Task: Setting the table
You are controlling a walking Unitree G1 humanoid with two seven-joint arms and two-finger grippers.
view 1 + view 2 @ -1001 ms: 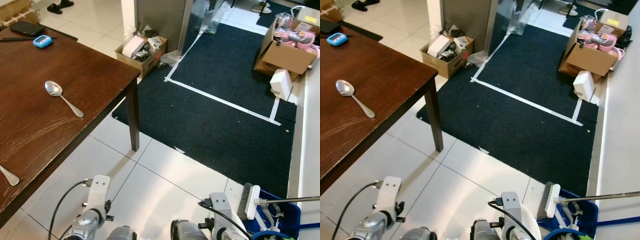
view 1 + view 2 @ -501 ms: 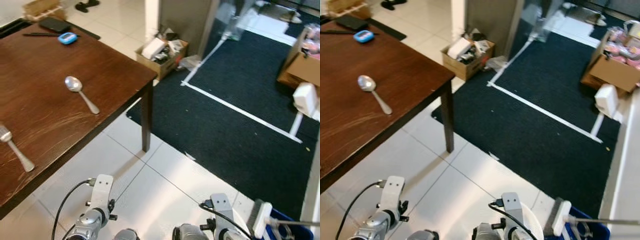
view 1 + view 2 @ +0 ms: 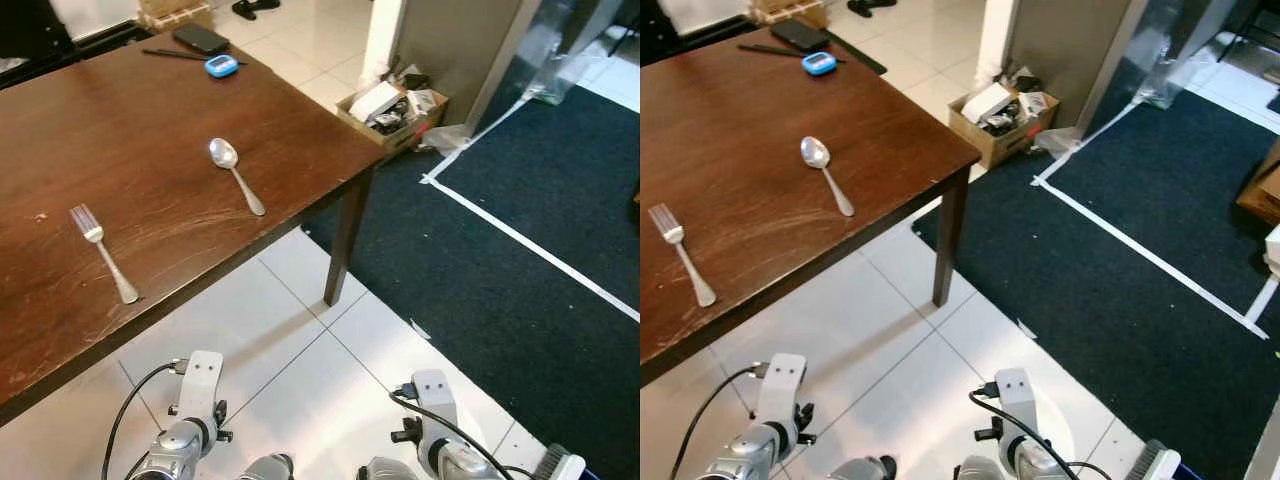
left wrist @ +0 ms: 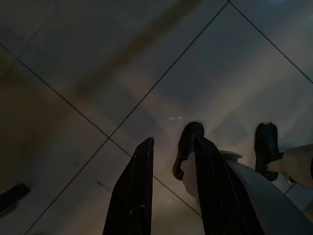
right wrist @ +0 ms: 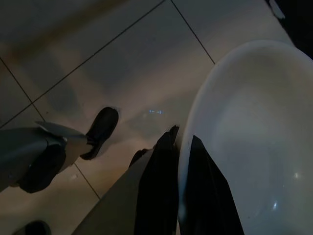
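Carrying a white bowl (image 5: 244, 147) toward the table (image 3: 120, 130), pinched by its rim in the right gripper (image 5: 182, 161).
Needs setting down between fork (image 3: 102, 252) and spoon (image 3: 236, 175), up ahead; left gripper (image 4: 171, 161) hanging open, holding nothing.

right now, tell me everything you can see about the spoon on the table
The spoon is plain silver metal, with an oval bowl facing up and a slim handle that widens at its end. It lies flat on the dark wooden table, handle angled toward the near edge, beside the corner. Nothing touches it; the fork lies apart, to its left.

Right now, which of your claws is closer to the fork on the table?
Left. The left claw hangs low just below the table edge near the fork; the right claw, gripping a white bowl, hangs farther right.
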